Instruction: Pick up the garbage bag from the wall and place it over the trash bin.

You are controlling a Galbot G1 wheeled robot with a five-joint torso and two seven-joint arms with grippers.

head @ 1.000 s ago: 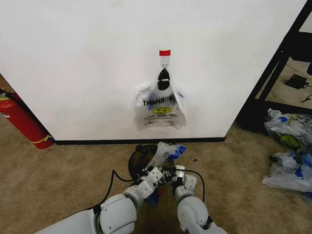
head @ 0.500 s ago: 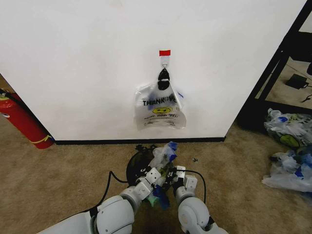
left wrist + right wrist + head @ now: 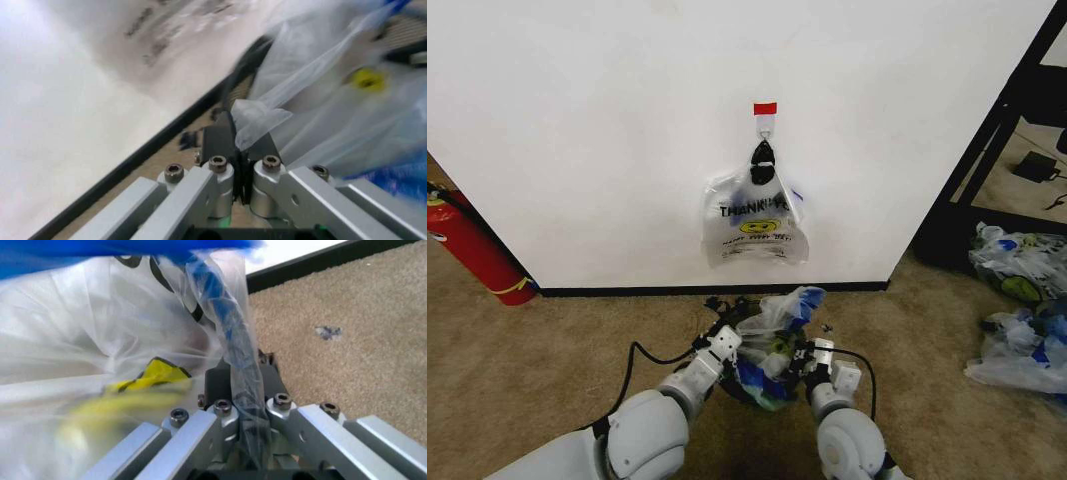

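Observation:
The garbage bag (image 3: 779, 322), thin clear plastic with blue strokes and a yellow mark, is stretched between both grippers low over the floor by the wall (image 3: 577, 120). My left gripper (image 3: 723, 342) is shut on one edge of the bag (image 3: 333, 100), its jaws (image 3: 243, 142) pinching a fold. My right gripper (image 3: 813, 354) is shut on a twisted blue strip of the bag (image 3: 80, 340), which runs down between its jaws (image 3: 241, 377). The black trash bin (image 3: 730, 304) sits under the bag and is mostly hidden; only part of its dark rim shows.
A similar bag (image 3: 755, 225) hangs from the hook under the red tape (image 3: 765, 108). A red fire extinguisher (image 3: 472, 250) leans at the left. A black shelf frame (image 3: 1002, 130) and bundles of plastic bags (image 3: 1025, 320) are at the right, on beige carpet.
The two grippers have moved apart and a little toward the wall. The bag, bunched between them before, is now spread wider over the bin.

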